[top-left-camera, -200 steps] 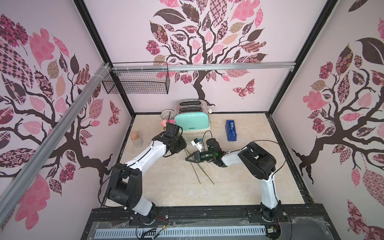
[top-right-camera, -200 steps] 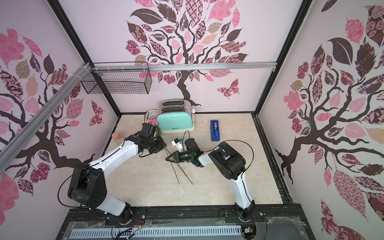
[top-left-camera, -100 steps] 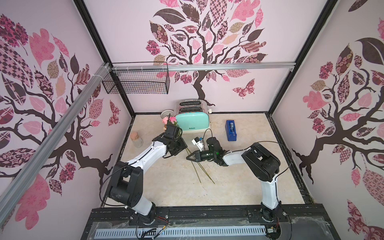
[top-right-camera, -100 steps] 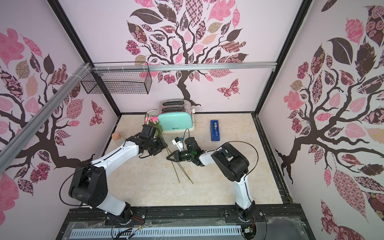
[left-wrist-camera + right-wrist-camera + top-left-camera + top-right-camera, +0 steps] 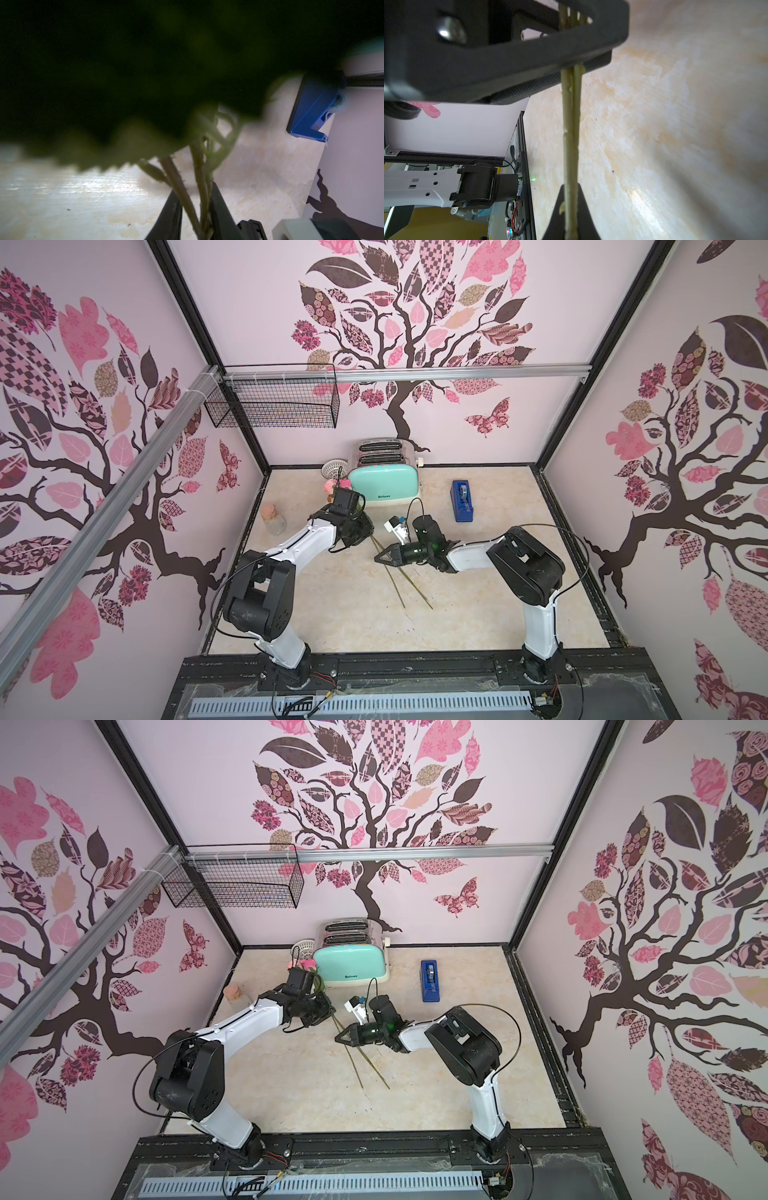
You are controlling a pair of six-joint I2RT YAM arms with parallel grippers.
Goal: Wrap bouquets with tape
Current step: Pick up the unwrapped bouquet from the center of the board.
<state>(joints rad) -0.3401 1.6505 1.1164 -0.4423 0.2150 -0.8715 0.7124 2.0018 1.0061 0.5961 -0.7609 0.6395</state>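
The bouquets show as one bunch: pink roses [image 5: 330, 486] beside the toaster, with long green stems [image 5: 397, 585] running toward the front of the table. My left gripper [image 5: 367, 531] is closing around the stems just below the leaves; in the left wrist view its fingers stand around the stems [image 5: 182, 193], and blurred leaves [image 5: 145, 83] fill most of that view. Slightly farther down, my right gripper [image 5: 380, 558] is shut on the same stems [image 5: 571, 128], as its wrist view shows at the gripper [image 5: 570, 187]. The tape sits in a blue dispenser [image 5: 462, 501] at the back right, apart from both grippers.
A mint toaster [image 5: 384, 486] stands at the back wall with a white strainer [image 5: 332, 467] beside it. A corked glass jar [image 5: 273, 520] is near the left wall. A black wire basket [image 5: 274, 403] hangs above the back left corner.
My left jaws narrowed slightly around the stems. The rose heads shifted slightly by the toaster. The right gripper kept its hold and barely moved.
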